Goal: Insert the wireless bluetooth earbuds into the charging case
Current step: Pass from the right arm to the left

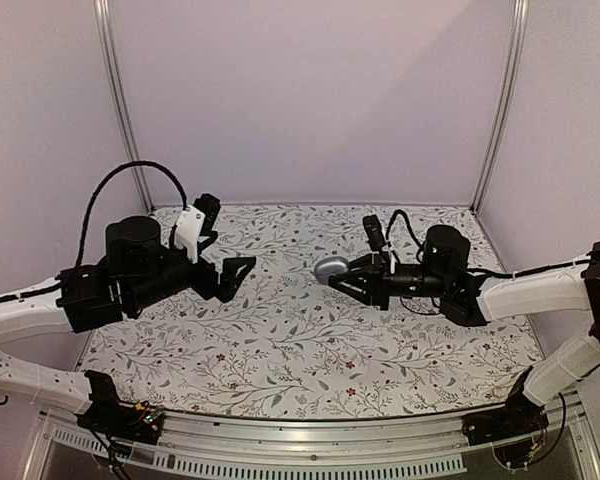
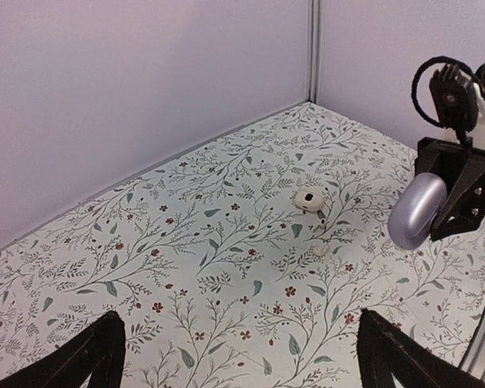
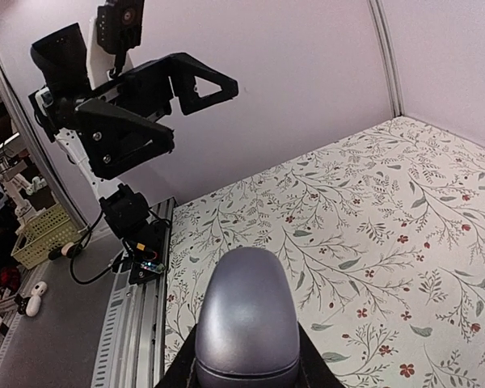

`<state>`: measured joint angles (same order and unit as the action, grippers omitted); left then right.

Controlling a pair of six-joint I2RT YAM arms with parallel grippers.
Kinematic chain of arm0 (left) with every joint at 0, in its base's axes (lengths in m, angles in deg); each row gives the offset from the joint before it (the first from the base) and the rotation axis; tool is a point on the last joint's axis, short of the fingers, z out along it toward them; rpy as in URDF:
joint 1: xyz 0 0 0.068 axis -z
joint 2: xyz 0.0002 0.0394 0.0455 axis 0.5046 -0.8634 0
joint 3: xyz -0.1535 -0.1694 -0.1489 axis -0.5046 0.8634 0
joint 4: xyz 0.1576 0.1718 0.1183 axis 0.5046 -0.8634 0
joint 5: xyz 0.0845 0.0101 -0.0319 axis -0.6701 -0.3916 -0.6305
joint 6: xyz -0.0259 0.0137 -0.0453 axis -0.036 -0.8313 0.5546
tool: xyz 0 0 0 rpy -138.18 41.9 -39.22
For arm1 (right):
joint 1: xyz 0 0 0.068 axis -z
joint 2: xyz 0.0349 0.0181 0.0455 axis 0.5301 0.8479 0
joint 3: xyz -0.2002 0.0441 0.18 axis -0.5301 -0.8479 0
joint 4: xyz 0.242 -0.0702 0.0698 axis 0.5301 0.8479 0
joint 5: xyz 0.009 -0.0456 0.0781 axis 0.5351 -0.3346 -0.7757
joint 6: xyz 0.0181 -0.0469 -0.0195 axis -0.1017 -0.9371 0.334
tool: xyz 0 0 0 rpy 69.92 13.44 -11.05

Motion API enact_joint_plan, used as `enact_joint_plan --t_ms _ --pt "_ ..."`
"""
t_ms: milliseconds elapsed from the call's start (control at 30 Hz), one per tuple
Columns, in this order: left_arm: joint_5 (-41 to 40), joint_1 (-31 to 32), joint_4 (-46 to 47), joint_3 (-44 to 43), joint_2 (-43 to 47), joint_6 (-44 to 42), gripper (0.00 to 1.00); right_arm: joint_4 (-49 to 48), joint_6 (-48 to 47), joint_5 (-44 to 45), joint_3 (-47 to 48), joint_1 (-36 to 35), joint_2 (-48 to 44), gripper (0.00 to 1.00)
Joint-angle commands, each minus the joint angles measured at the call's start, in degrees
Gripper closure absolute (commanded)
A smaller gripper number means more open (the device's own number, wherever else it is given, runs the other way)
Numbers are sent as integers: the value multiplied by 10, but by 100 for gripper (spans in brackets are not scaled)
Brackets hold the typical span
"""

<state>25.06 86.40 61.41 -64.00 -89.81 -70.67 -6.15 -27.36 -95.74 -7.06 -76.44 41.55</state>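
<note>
My right gripper (image 1: 345,277) is shut on a closed lavender-grey charging case (image 1: 330,268) and holds it above the middle of the floral table. The case fills the lower right wrist view (image 3: 246,319) and shows in the left wrist view (image 2: 416,212). A white earbud (image 2: 309,199) lies on the table beyond the case, with a small pale piece (image 2: 322,249) near it that is too faint to identify. I see no earbud in the top view. My left gripper (image 1: 236,276) is open and empty, raised over the left of the table; only its fingertips (image 2: 89,356) show in its own view.
Lilac walls close the table at the back and sides, with metal posts (image 1: 500,100) in the corners. An aluminium rail (image 1: 310,435) runs along the near edge. A yellow basket (image 3: 44,230) stands off the table.
</note>
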Motion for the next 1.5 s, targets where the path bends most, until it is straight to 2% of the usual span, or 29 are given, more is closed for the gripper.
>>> enact_joint_plan --t_ms 0,67,167,267,633,1133,1467 --pt "25 46 -35 -19 -58 -61 0 90 39 -1 34 9 -11 100" --pt "-2 92 -14 -17 -83 -115 0 117 42 -3 46 9 -10 100" --pt "0 124 23 -21 -106 -156 0 122 55 -10 47 10 -16 100" --pt "6 134 71 -24 -124 -197 0 117 79 -28 54 9 -16 100" --pt "-17 145 121 -86 -220 -292 6 109 166 -51 60 6 -19 100" --pt "-26 144 99 -165 -315 -323 39 88 174 -62 56 -13 -7 98" --pt "-18 144 95 -171 -324 -328 60 88 180 -63 55 -17 2 97"
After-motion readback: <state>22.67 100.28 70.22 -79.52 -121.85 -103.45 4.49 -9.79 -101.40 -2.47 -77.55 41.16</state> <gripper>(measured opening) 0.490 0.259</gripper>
